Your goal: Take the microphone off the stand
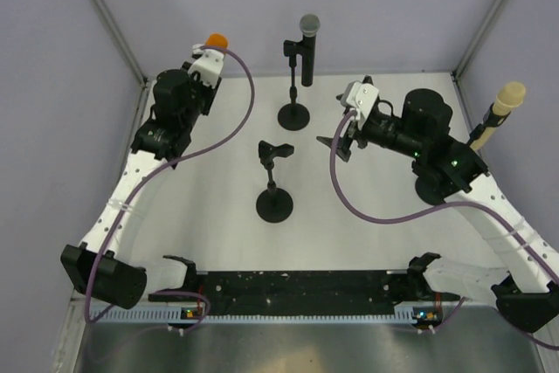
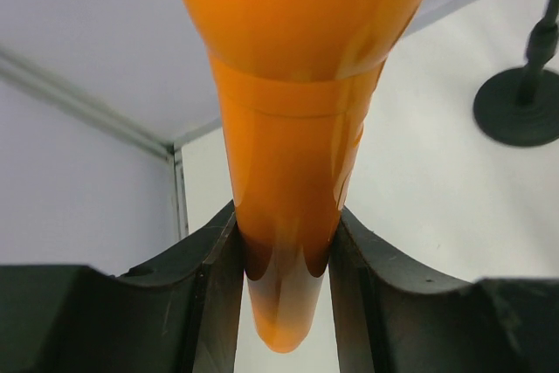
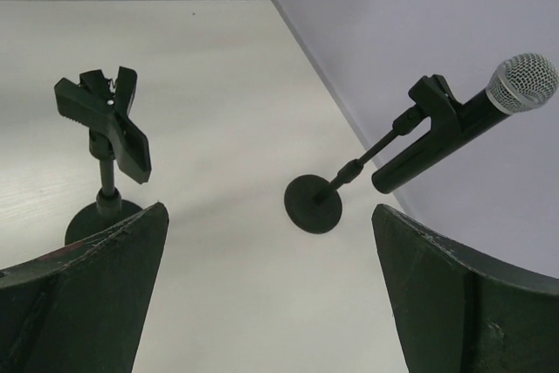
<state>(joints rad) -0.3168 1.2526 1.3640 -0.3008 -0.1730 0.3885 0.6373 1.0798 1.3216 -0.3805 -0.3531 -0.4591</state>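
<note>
Hanging above the far left corner of the table, the orange microphone was clear of any stand, pinched at the narrow end of its handle between the fingers of the left gripper. Its glossy, tapered body looked stiff and fairly light, and probably slippery. A hold higher on the thicker handle, just under the head, would likely be surer than one on the thin tail.

Near the middle of the table stood an empty stand with its clip vacant, likely the one this microphone belonged to. Toward the far edge a black microphone with a grey mesh head sat clipped in a second stand. By the right edge a cream microphone rose behind the right arm, its support mostly hidden.

That made three microphones, two stands plainly seen, and two grippers. The right gripper hovered between the middle and the right edge, fingers spread wide and holding nothing.
</note>
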